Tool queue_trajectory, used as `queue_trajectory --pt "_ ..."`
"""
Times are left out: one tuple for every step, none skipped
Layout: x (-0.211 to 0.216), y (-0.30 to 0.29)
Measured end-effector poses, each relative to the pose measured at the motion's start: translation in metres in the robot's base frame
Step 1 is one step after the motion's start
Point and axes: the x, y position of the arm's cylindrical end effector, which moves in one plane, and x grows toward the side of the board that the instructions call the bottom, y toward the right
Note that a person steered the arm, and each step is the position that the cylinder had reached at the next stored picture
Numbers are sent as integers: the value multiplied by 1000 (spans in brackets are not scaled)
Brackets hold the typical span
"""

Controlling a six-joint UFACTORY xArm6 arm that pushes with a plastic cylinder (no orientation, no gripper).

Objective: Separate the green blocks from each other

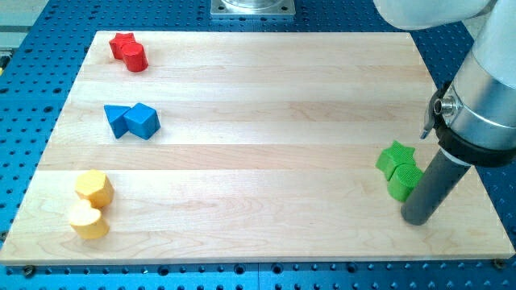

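Observation:
Two green blocks touch each other near the view's right edge: a green star point(395, 156) above and a green round-topped block point(403, 181) just below it. My tip point(417, 219) rests on the wooden board point(266, 169), just below and right of the lower green block, very close to it or touching it. The dark rod rises from there up to the right into the arm's grey body.
A red star point(121, 43) and a red cylinder point(135, 57) sit at the top left. A blue triangle point(117, 120) and a blue cube point(143, 121) lie at mid left. Two yellow blocks point(93, 188) point(87, 221) sit at bottom left.

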Motion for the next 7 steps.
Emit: queue_trajectory --pt "-26 0" --pt "-39 1" --pt "-38 47" --pt "-81 48" --pt "-109 44" --pt "-106 40" --pt "-97 32"
